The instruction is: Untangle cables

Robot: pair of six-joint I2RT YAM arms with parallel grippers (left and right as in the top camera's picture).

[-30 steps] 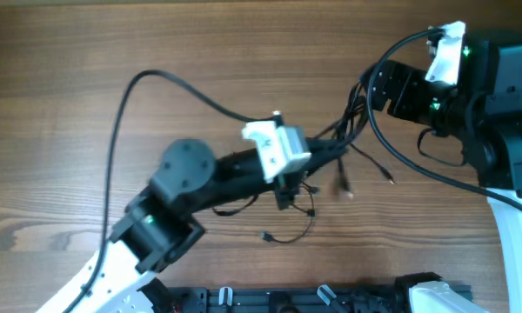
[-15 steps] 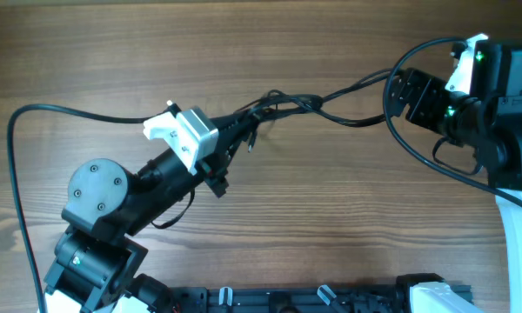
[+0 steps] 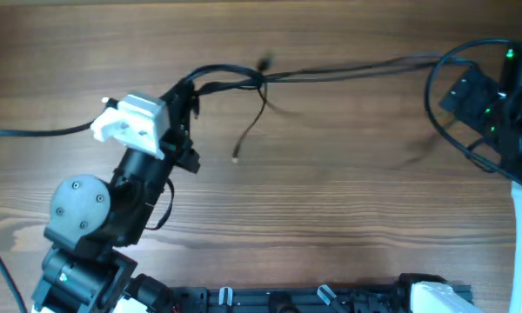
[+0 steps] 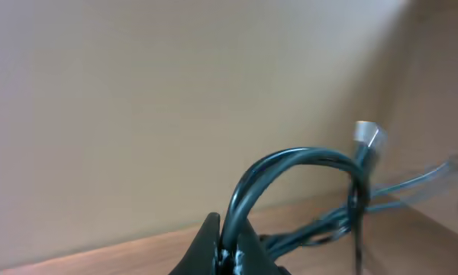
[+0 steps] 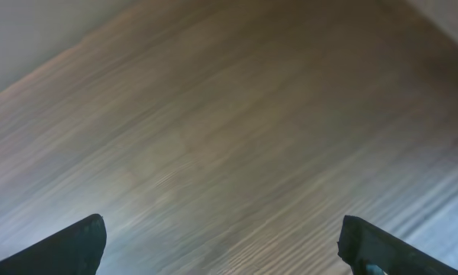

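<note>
Thin black cables (image 3: 229, 71) stretch along 12 o'clock of the wooden table (image 3: 331, 191), with one plug end dangling. My left gripper (image 4: 225, 248) is clamped on the bunch at 10 o'clock, and my right gripper (image 5: 225, 246) gapes empty at 3. I'd guess it's about halfway, with the crossing by my left side left to sort.

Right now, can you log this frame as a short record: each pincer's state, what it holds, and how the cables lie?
left pincer: shut on the cables, gripping a looped bundle
right pincer: open, nothing between its fingers
cables: drawn out rightward from the left pincer; far end blurred
loose plug: dangles on one strand below the bundle
untangled: not yet; strands bunched at the loop
</note>
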